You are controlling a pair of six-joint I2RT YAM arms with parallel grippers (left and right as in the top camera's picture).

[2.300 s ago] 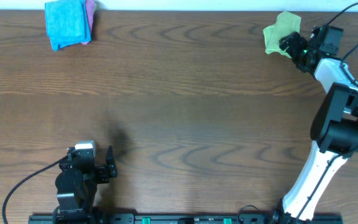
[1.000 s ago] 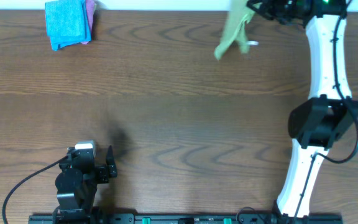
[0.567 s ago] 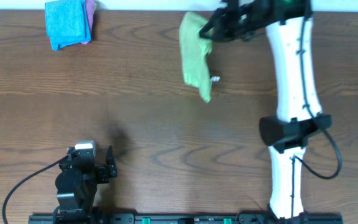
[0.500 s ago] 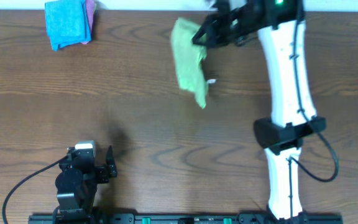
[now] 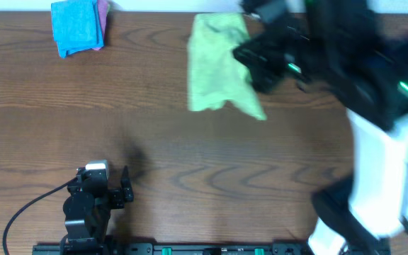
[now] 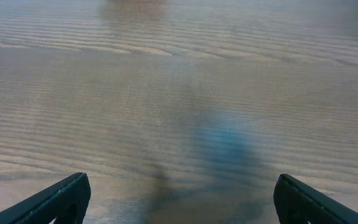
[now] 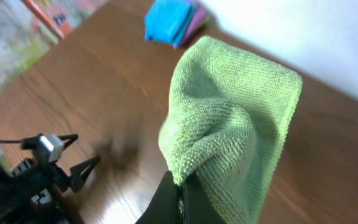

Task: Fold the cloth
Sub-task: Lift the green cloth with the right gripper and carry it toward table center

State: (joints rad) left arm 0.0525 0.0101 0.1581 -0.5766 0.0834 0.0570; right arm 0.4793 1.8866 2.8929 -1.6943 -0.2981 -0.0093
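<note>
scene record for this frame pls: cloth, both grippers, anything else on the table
cloth: lime-green soft fabric cloth, bunched and draped from the right gripper, not folded
right gripper: shut on an edge of the cloth, raised above the wooden table
left gripper: open, empty, low over bare table at front-left
other items: bright blue cloth with a pink cloth showing at its side, far-left corner
</note>
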